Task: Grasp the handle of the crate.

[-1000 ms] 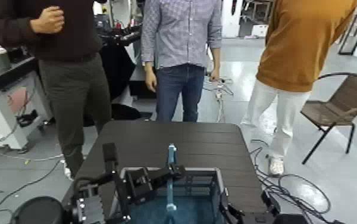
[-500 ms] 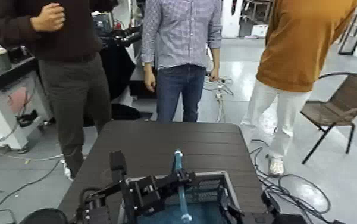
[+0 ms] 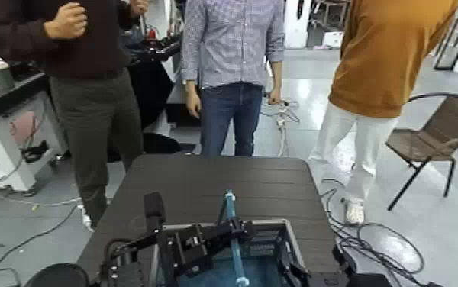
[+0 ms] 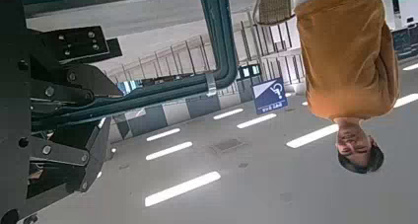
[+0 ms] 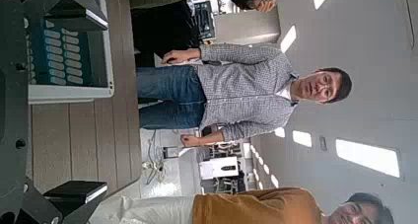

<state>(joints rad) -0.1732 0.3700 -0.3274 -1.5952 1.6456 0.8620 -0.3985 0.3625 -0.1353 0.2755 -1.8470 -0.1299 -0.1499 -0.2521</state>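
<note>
Left claw pinching the blue handle.
The handle stands up over the middle of the crate, which sits on the near part of the dark surface. The left claw comes in from the left and is shut on the bar. The right claw is at the crate's near right side; it is open, not pinching.

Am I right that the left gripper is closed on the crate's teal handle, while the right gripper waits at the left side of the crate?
Not quite: the head view shows the right gripper at the right side of the crate, not the left. The left gripper is indeed closed on the teal handle.
</note>
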